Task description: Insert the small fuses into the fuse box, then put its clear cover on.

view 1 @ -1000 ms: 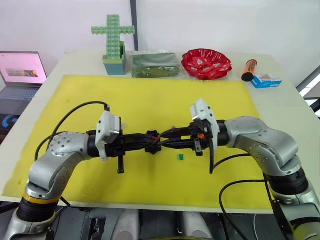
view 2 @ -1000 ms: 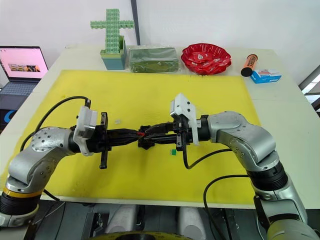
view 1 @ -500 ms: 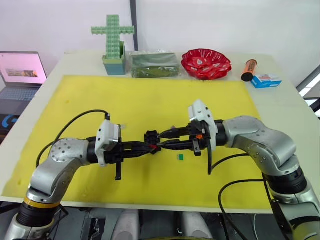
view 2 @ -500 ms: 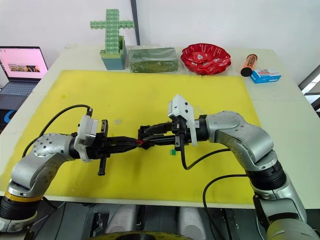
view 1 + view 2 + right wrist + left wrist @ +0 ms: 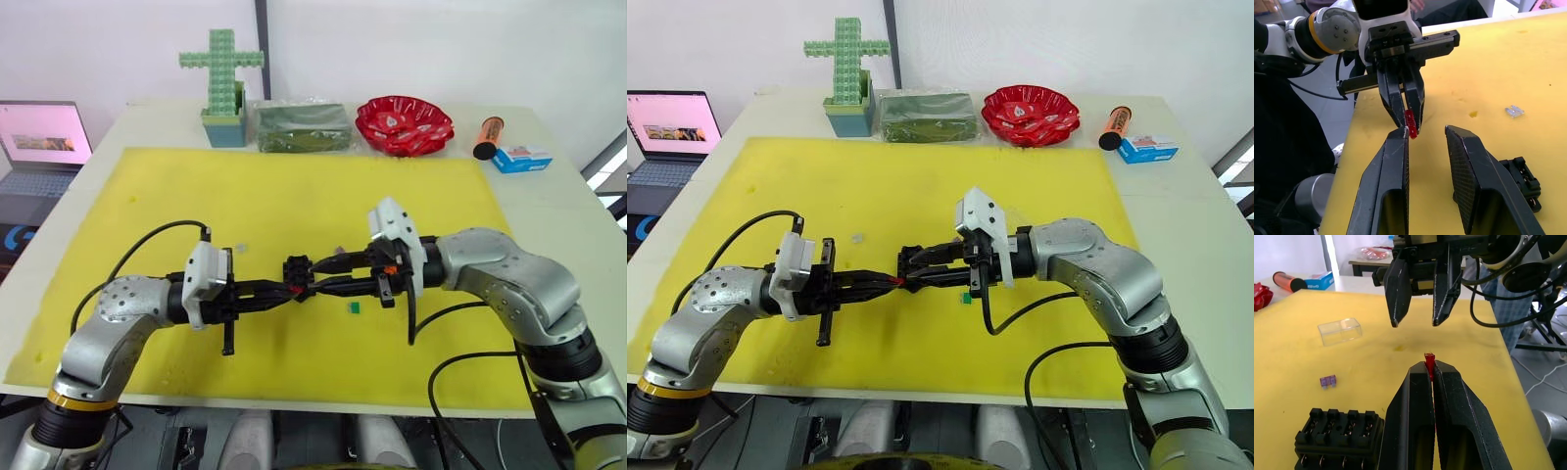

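None of the four slots in the small black plastic fuse box (image 5: 1339, 435) is filled yet. Your left end effector (image 5: 1429, 368) is clamped on the tiny red plastic fuse (image 5: 1429, 363); your right end effector (image 5: 1425, 134) is open right by it. The purple fuse (image 5: 1328, 381), the green fuse (image 5: 355, 307) and the clear rectangular cover (image 5: 1340, 331) wait on the yellow mat (image 5: 294, 196).

Bright, even overhead light; soft shadows on yellow mat (image 5: 294, 196); wrist views sharp close, background soft.

Lab or office: white table (image 5: 563, 211), yellow mat (image 5: 294, 211), laptop (image 5: 39, 147).
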